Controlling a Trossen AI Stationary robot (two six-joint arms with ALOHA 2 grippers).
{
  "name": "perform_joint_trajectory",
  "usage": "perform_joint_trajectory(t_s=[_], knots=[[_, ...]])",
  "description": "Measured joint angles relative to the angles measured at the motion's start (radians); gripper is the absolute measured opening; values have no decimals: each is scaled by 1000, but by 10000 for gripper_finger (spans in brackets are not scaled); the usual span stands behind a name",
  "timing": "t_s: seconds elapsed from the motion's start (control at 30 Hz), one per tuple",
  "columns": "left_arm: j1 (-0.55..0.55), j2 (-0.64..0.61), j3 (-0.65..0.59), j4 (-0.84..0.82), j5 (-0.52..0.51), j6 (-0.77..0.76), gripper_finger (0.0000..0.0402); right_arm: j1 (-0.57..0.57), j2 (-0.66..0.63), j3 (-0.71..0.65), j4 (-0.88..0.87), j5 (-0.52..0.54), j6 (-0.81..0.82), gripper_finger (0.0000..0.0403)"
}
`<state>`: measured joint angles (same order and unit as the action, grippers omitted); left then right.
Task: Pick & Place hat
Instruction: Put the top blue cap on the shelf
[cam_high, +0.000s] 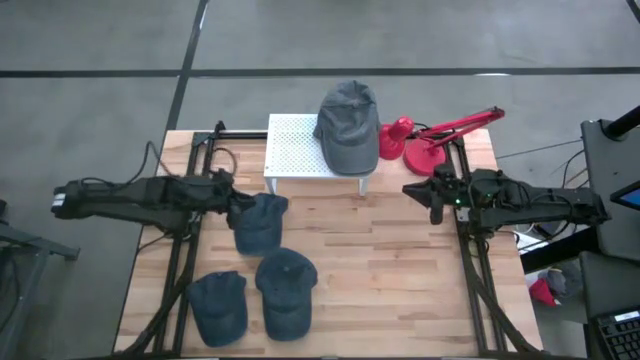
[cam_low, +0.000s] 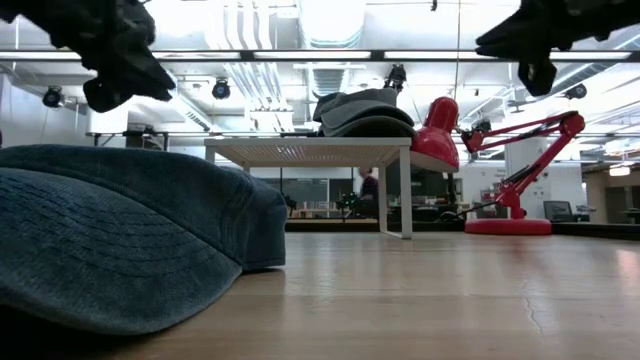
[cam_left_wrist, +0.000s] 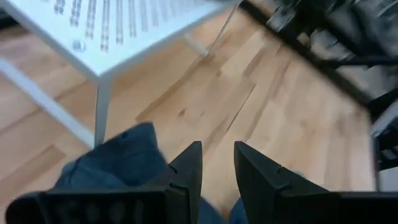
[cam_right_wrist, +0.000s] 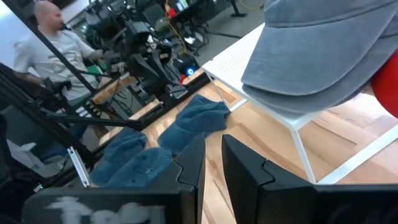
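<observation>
A grey hat (cam_high: 350, 125) lies on the white perforated stand (cam_high: 300, 150) at the table's far side; the right wrist view shows the hat (cam_right_wrist: 323, 50) overhanging the stand's edge. Three blue caps lie on the wood: one near the stand (cam_high: 260, 222) and two at the near edge (cam_high: 286, 292) (cam_high: 218, 306). My left gripper (cam_high: 236, 206) hovers above the first blue cap (cam_left_wrist: 118, 163), open by a narrow gap (cam_left_wrist: 217, 155), touching nothing. My right gripper (cam_high: 428, 196) waits raised at the table's right side, with only a slit between its fingers (cam_right_wrist: 214, 155).
A red desk lamp (cam_high: 430, 140) stands at the far right corner, beside the stand. Bare wood (cam_high: 390, 270) lies between the caps and the right arm. Dark frame rails (cam_high: 470, 270) run along both table sides. A person (cam_right_wrist: 53, 37) is in the room beyond.
</observation>
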<state>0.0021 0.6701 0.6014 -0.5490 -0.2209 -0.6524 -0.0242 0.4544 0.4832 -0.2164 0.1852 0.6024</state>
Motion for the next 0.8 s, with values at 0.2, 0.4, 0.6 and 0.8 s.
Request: perform_joint_trajectory(t_s=[0.2, 0.4, 0.6, 0.8], knots=[[-16, 182, 100, -89, 3, -87, 94, 0, -106, -53, -2, -2, -4, 52], [-26, 357, 221, -260, 3, -250, 94, 0, -191, -84, -4, -11, -28, 52], [-31, 489, 318, -373, 11, -448, 94, 0, -256, -112, -5, -14, -38, 52], [-31, 547, 329, -357, 41, -525, 94, 0, -316, -159, -5, -14, -37, 52]])
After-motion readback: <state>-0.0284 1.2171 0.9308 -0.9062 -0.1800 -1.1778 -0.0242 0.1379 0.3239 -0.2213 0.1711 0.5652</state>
